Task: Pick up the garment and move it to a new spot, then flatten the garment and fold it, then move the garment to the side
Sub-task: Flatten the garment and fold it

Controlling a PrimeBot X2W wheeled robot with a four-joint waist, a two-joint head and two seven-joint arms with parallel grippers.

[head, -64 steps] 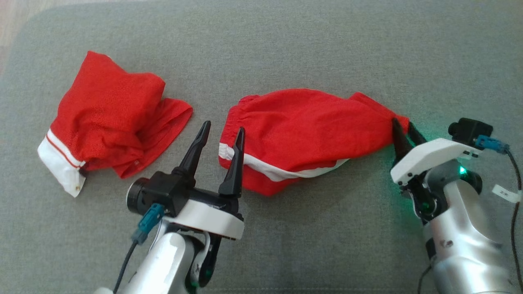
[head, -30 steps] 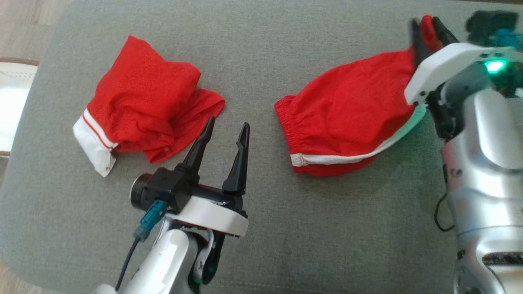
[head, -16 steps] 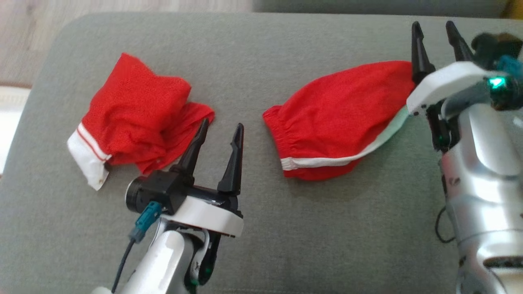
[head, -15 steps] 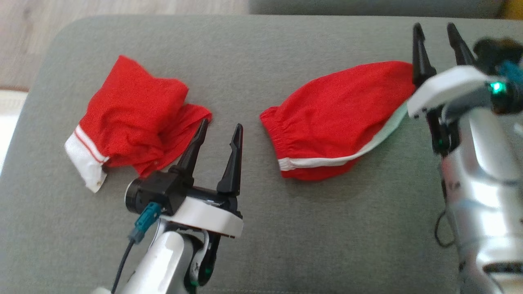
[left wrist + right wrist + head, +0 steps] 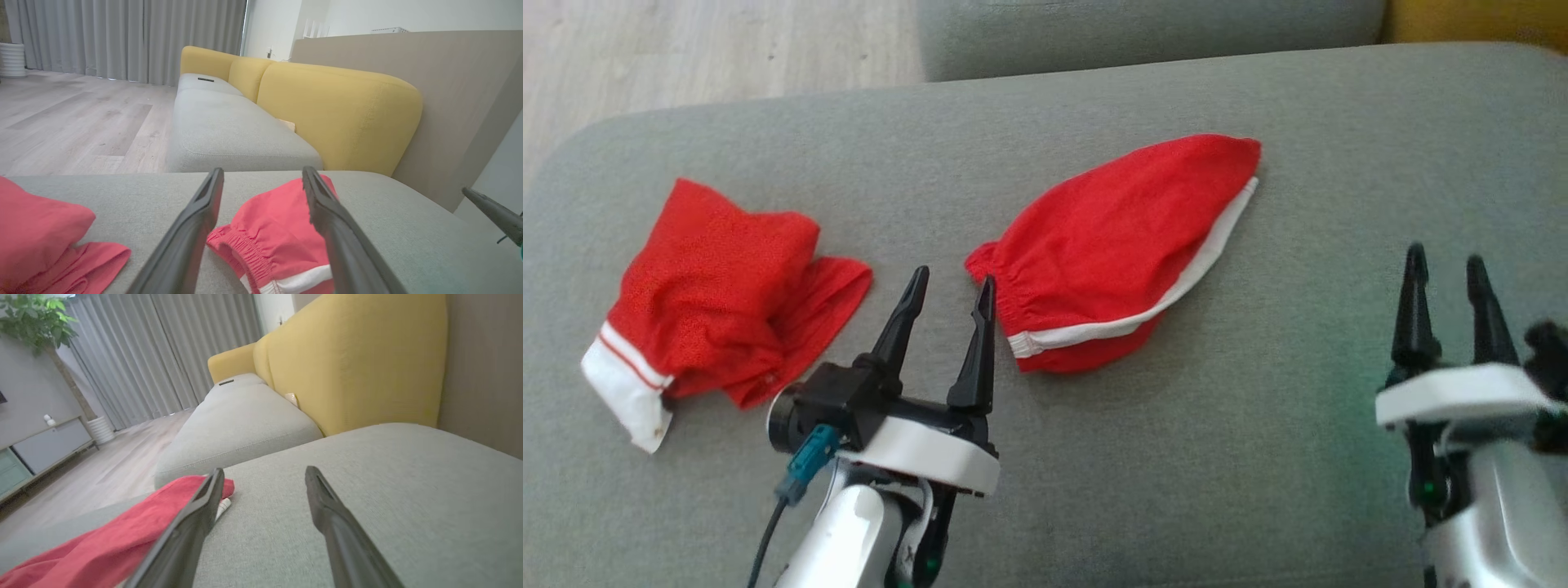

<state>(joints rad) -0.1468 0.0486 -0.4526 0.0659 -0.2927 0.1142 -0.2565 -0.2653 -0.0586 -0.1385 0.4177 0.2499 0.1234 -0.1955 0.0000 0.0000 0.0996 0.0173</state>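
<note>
A red garment (image 5: 1119, 245) with a white side stripe and an elastic waistband lies folded on the grey cushion (image 5: 1258, 425), running from the centre toward the upper right. My left wrist view has it (image 5: 278, 228) just ahead, and my right wrist view has it (image 5: 122, 543) at the lower left. My left gripper (image 5: 951, 282) stands open, its tips just left of the waistband end, touching nothing. My right gripper (image 5: 1444, 259) is open and empty at the lower right, well clear of the garment.
A second red garment (image 5: 719, 302) with a white cuff lies crumpled at the left of the cushion. Wooden floor (image 5: 703, 49) shows beyond the far left edge. A neighbouring grey seat (image 5: 229, 130) and a yellow sofa back (image 5: 339, 110) stand behind.
My right gripper carried the garment's end up and right, let go, and has drawn back toward the lower right. The garment now lies free. The head camera has shifted too.
</note>
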